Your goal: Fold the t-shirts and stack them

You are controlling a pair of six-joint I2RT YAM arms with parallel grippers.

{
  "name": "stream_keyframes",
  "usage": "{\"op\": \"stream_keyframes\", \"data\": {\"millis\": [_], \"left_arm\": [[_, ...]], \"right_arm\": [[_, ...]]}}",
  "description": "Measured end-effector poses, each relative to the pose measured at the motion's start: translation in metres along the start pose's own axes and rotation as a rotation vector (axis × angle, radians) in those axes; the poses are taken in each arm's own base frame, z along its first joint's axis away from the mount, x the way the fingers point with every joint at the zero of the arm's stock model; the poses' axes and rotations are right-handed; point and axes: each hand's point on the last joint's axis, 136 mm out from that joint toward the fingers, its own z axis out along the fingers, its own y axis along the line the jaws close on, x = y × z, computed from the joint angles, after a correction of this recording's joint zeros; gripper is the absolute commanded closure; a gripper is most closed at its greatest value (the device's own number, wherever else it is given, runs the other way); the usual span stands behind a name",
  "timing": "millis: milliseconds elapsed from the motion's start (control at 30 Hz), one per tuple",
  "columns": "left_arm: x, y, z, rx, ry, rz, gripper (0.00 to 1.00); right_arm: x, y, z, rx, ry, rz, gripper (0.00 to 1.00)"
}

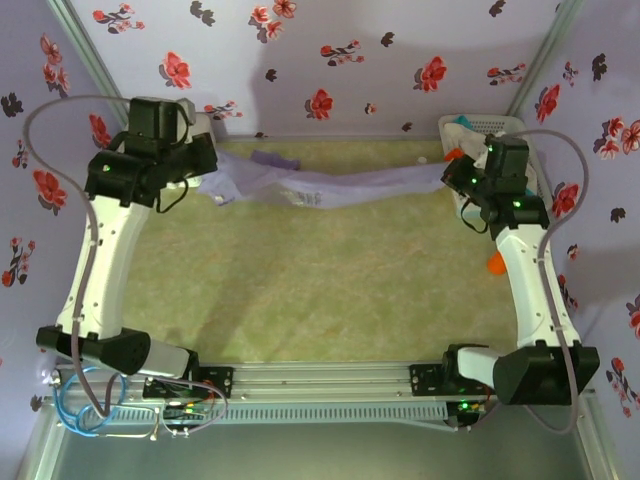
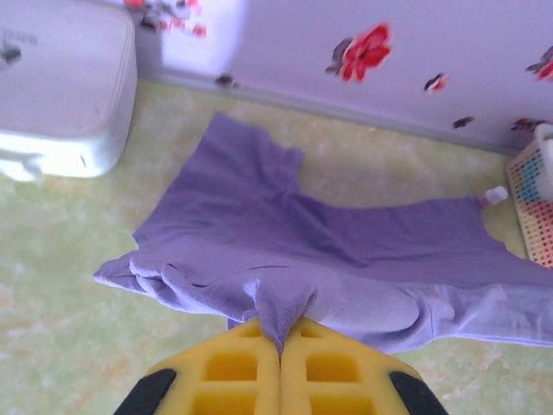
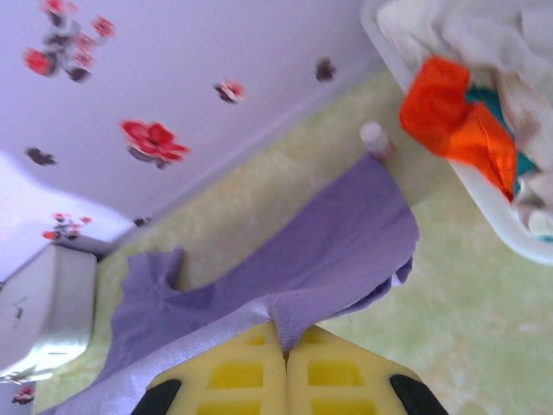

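Note:
A lavender-purple t-shirt [image 1: 335, 188] hangs stretched between the two grippers at the back of the table, sagging in the middle. My left gripper [image 2: 281, 339] is shut on one edge of the lavender t-shirt [image 2: 259, 251], its yellow fingers pinching a fold of cloth. At the other end my right gripper [image 3: 286, 341] is shut on the hem of that shirt [image 3: 337, 238]. An orange t-shirt [image 3: 454, 125], a teal one [image 3: 497, 117] and off-white cloth [image 3: 484, 39] lie in the basket at the right.
The white lattice basket [image 1: 478, 125] stands at the back right corner, beside the right arm. A white rounded box [image 2: 60, 86] sits at the back left against the flowered wall. The green mat [image 1: 310, 280] lies bare in front of the shirt.

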Motion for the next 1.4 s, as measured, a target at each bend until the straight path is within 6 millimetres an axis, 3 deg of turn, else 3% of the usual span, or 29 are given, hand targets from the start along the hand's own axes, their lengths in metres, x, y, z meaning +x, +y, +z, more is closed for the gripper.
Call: {"op": "stream_keyframes", "data": {"millis": [200,333,667,867,1000,1100,1167,1300,1400], "left_arm": [[-0.008,-0.002,-0.046,0.029,-0.094,0.092,1.0],[-0.018,-0.009,-0.088,0.069,-0.185,0.142,1.0],[-0.025,-0.032,-0.202,0.251,-0.447,0.24,1.0],[-0.033,-0.04,-0.241,0.305,-0.555,0.253,1.0],[-0.048,-0.042,-0.256,0.302,-0.613,0.244,1.0],[-0.056,-0.033,-0.241,0.237,-0.609,0.222,1.0],[-0.058,-0.025,-0.212,0.172,-0.561,0.203,1.0],[-0.051,-0.007,-0.125,0.057,-0.396,0.17,1.0],[-0.025,0.013,-0.046,-0.024,-0.246,0.151,1.0]], "right_arm": [[-0.02,0.025,-0.04,-0.082,-0.111,-0.085,1.0],[-0.032,0.043,-0.072,-0.144,-0.195,-0.137,1.0],[-0.041,0.078,-0.181,-0.286,-0.446,-0.261,1.0],[-0.047,0.089,-0.224,-0.325,-0.543,-0.281,1.0],[-0.056,0.097,-0.235,-0.336,-0.556,-0.263,1.0],[-0.06,0.098,-0.225,-0.325,-0.525,-0.236,1.0],[-0.058,0.091,-0.202,-0.293,-0.458,-0.194,1.0],[-0.046,0.069,-0.141,-0.198,-0.28,-0.105,1.0],[-0.023,0.045,-0.087,-0.137,-0.133,-0.052,1.0]]}}
